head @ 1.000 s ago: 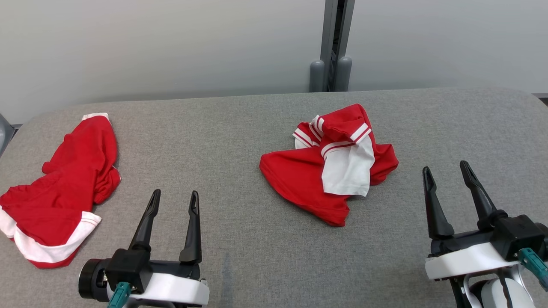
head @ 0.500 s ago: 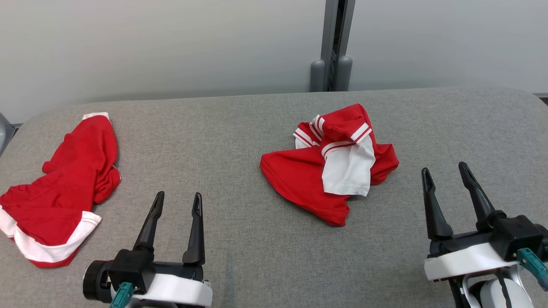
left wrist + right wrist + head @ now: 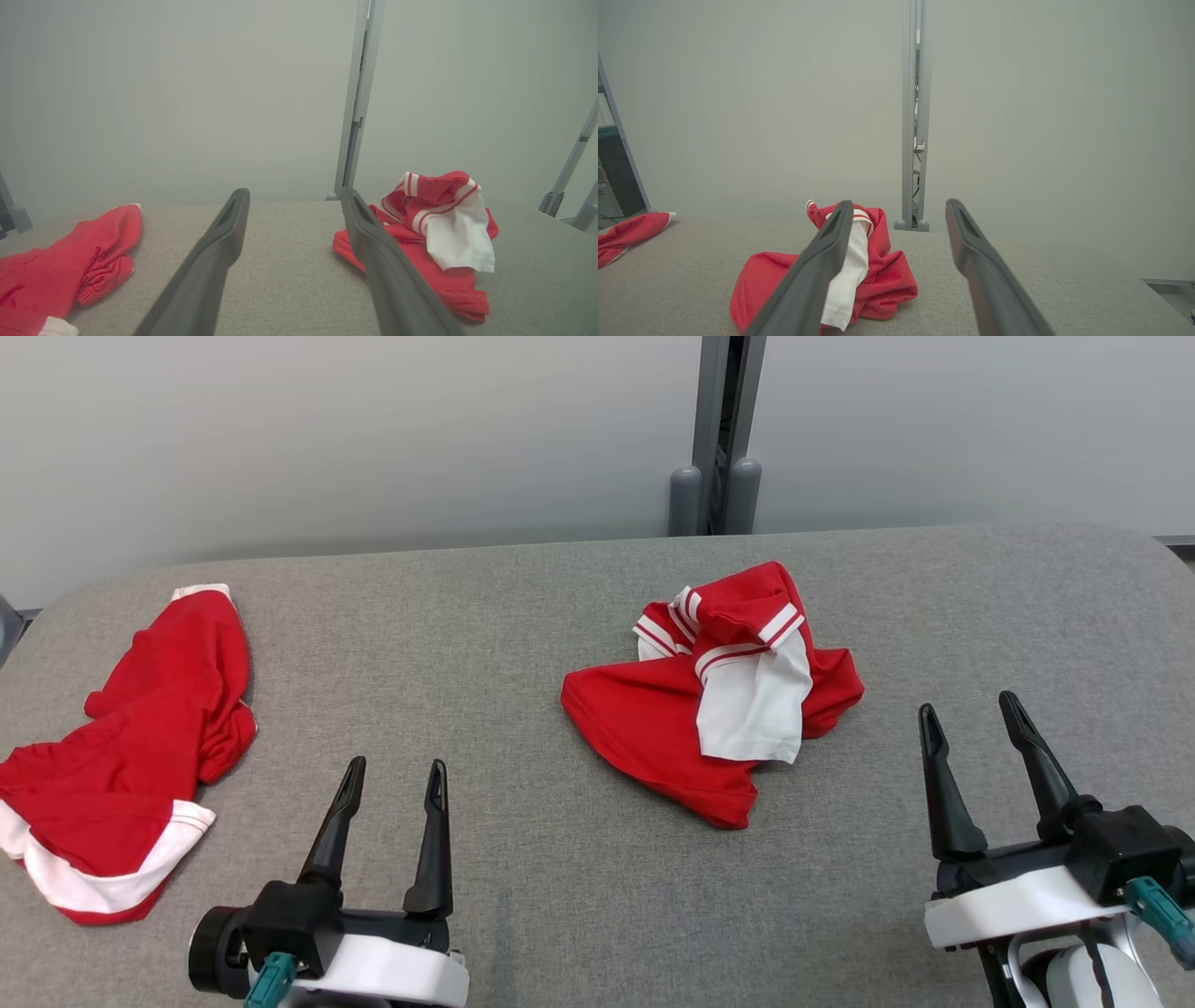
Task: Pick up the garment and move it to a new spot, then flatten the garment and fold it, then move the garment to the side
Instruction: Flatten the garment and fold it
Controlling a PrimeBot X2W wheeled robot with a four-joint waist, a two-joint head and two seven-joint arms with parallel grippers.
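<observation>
You have both grippers empty, with the fingers spread apart. The left gripper [image 3: 397,765] sits low over the near side of the table [image 3: 523,616], and the right gripper [image 3: 967,703] is at the near right. The garment [image 3: 709,709] lies crumpled mid-table, red with a white panel on top. It is beyond both grippers and touches neither. A second garment [image 3: 131,747], also red, lies bunched at the table's left end.

Soft, even light fills every view, bright and without glare. The garment [image 3: 644,719] casts only a thin, faint shadow on the grey table [image 3: 523,616]. In the wrist views the near fingers [image 3: 205,270] blur, and a side post [image 3: 571,156] leans from wide-angle distortion.
</observation>
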